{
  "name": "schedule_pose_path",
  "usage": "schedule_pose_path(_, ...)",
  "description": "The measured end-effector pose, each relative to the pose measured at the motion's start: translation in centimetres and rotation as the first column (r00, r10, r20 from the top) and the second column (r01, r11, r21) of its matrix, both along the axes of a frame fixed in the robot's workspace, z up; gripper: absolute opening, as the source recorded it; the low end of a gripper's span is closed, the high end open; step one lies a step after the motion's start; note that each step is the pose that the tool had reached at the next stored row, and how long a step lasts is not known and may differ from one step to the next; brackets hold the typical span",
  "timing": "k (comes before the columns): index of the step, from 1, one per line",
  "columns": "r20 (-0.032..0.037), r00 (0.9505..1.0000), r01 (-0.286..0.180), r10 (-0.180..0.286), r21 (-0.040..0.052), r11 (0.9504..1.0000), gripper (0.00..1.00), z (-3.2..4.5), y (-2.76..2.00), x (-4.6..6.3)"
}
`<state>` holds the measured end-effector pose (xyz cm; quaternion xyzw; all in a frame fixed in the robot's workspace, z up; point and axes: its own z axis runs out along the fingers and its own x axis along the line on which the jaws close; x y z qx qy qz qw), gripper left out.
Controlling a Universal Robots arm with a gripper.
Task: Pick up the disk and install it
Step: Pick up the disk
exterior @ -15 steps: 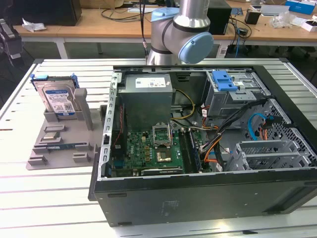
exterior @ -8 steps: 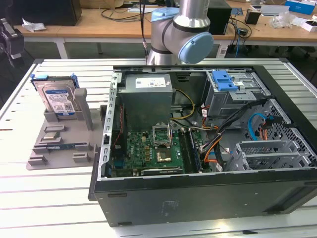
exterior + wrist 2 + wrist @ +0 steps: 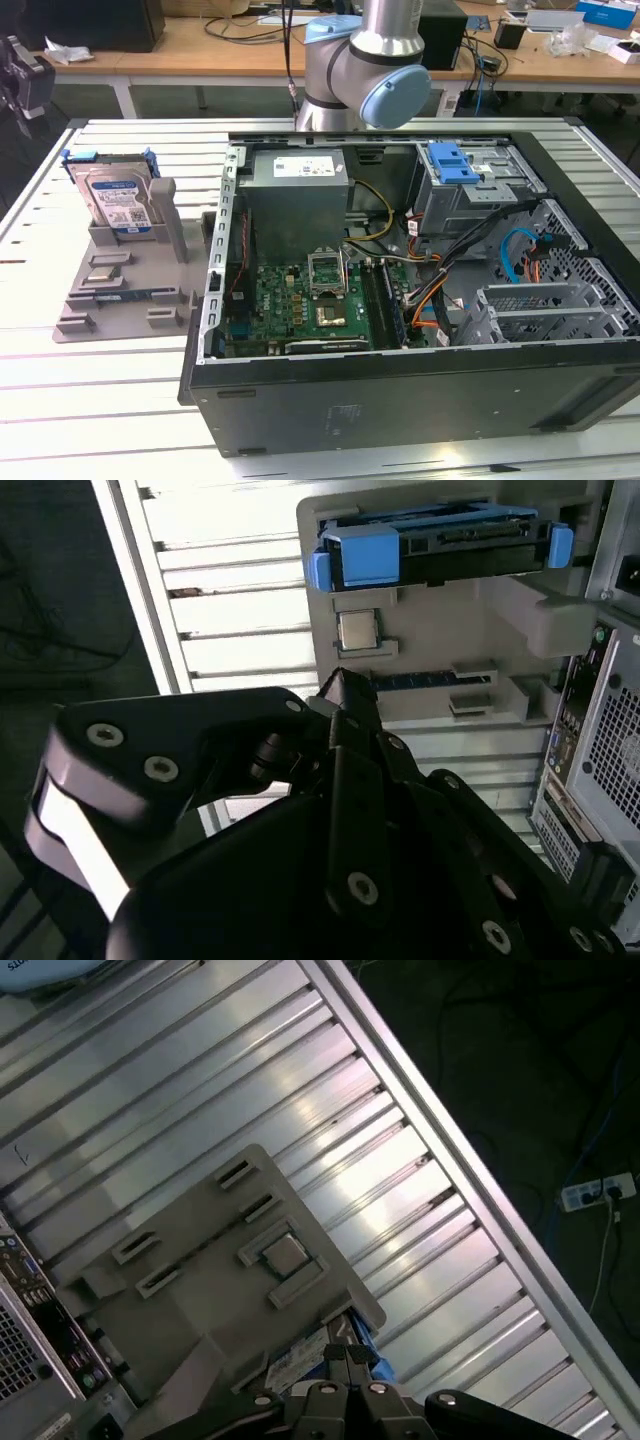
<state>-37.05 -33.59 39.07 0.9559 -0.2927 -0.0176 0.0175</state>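
Disk stands upright in grey fixture at exterior view's left, bare slatted table around it. In first wrist view gripper body hides most of disk. In second wrist view it hangs apart from disk. Gripper is shut and empty. Open computer case lies at exterior view's right, arm cut off above.

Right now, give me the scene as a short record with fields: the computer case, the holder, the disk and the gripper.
computer case: open, motherboard showing
grey holder: on the slatted table, at the exterior view's left of the case
disk: upright in the holder, not yet picked up
gripper: in the second wrist view, apart from the disk
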Motion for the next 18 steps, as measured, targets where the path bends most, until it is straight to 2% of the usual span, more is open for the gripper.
schedule_pose_path(3,0.0000,0.9989,-0.047,0.047,0.0000,0.9989,0.11,0.00,0.00,0.00)
schedule_pose_path(8,0.0000,0.9935,-0.114,0.114,0.0000,0.9935,0.11,0.00,0.00,0.00)
schedule_pose_path(9,0.0000,0.9920,-0.127,0.127,0.0000,0.9920,0.11,0.00,0.00,0.00)
schedule_pose_path(12,0.0000,0.9829,-0.184,0.184,0.0000,0.9829,0.11,0.00,0.00,0.00)
schedule_pose_path(14,0.0000,0.9806,-0.196,0.196,0.0000,0.9806,0.11,0.00,0.00,0.00)
schedule_pose_path(18,0.0000,0.9806,-0.196,0.196,-0.0004,0.9806,0.11,0.00,0.00,0.00)
